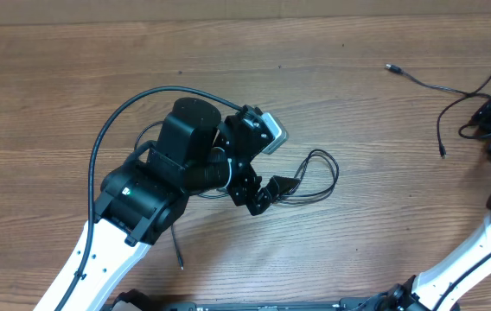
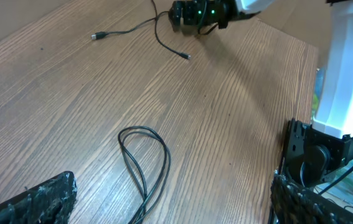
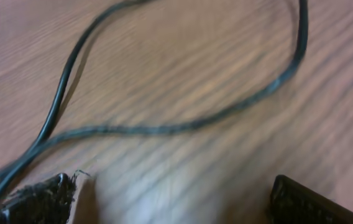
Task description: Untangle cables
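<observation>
We have left gripper (image 2: 170, 198) spread wide, empty | looped cable (image 2: 144, 155) at its 12 o'clock, long axis 12-to-6 | right gripper (image 3: 171, 198) also spread, over second cable (image 3: 164, 129), farther from loop

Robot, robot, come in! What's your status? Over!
Left fingers open, looped cable just ahead. Right fingers open, low over other cable. Nothing held. No blockers seen. Over.
</observation>
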You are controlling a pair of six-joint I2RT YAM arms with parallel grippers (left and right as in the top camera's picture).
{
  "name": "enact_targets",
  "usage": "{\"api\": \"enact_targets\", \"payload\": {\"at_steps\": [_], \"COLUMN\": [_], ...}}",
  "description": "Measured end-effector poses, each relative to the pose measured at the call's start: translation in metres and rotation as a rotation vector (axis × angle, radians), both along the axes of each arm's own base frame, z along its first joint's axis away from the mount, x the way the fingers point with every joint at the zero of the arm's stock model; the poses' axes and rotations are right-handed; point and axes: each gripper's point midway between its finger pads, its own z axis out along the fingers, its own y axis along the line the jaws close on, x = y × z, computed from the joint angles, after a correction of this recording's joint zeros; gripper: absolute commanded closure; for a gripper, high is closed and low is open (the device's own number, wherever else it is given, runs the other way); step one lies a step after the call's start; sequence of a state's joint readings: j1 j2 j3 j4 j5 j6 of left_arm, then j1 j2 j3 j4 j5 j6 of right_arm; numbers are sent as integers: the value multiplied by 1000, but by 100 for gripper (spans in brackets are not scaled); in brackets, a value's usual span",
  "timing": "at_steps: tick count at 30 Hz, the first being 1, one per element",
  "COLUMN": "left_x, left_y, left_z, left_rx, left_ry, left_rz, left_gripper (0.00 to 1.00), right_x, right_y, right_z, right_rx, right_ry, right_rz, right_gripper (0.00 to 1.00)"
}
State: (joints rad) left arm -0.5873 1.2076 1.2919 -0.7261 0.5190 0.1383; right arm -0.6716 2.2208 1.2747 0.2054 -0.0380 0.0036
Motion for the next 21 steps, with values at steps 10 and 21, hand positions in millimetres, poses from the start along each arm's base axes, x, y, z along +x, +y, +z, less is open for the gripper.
{"api": "enact_targets", "payload": {"at_steps": [10, 21], "left_x": [0, 0], "left_y": [0, 0], "left_z": [0, 0], "left_rx": [0, 0], "left_ry": [0, 0], "left_rz": [0, 0], "left_gripper": [0, 0], "right_x": [-39, -25], "right_y": [44, 145], "right_z": [44, 189], "right_rx": [140, 174], "right_ry": [115, -115], "right_rz": [5, 298], "right_gripper": [0, 0]}}
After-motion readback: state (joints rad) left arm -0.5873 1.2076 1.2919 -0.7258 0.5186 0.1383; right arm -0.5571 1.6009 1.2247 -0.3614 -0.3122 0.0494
